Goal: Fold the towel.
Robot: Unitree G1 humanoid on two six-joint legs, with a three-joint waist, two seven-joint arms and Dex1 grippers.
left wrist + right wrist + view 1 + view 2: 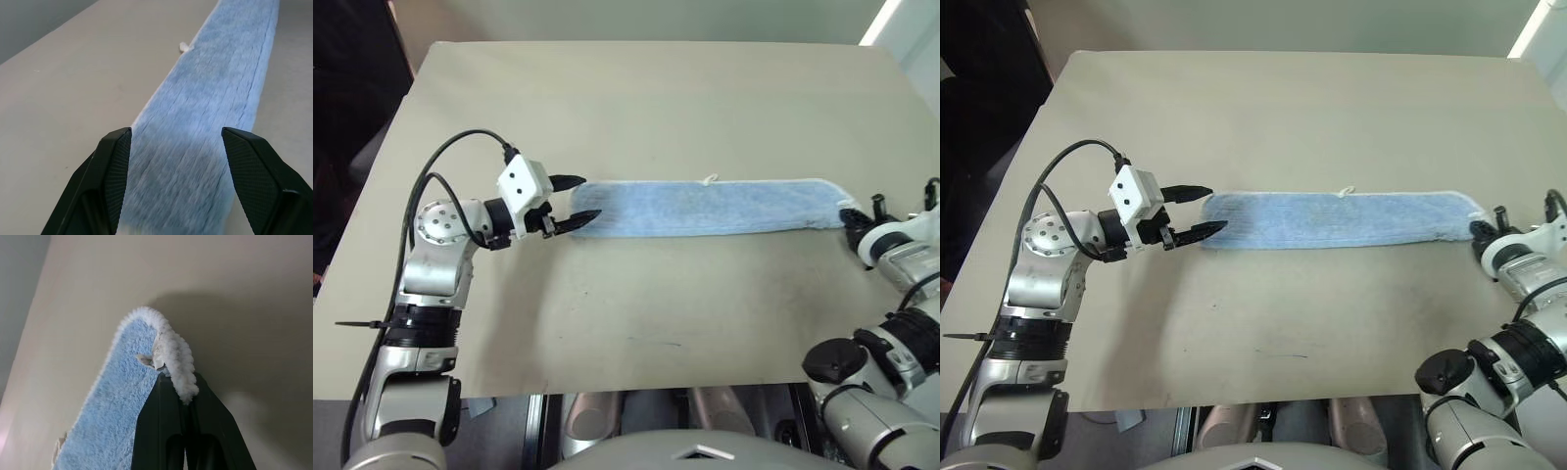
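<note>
— Closest to the camera, what is the right gripper [183,391] doing?

— Its two black fingers are pressed together on the whitish border at one end of the towel [705,208]. That end is pinched and lifted a little off the table [636,98], close to the table's right edge.

— And the towel itself?

— Light blue, already folded into a long narrow band. It lies across the middle of the table, running from the left gripper [578,201] toward the right edge, roughly parallel to the near edge. A small white loop tag [710,179] sticks out of its far long side, about halfway along.

— How does the left gripper stand?

— Spread apart, gripping nothing. Its fingers [115,161] sit either side of the towel's left end, one toward the far long side, one toward the near one, with blue cloth showing between them. Whether the fingers touch the cloth, I cannot tell.

— Anything else on the table?

— A black cable [460,142] loops above the left arm.
</note>
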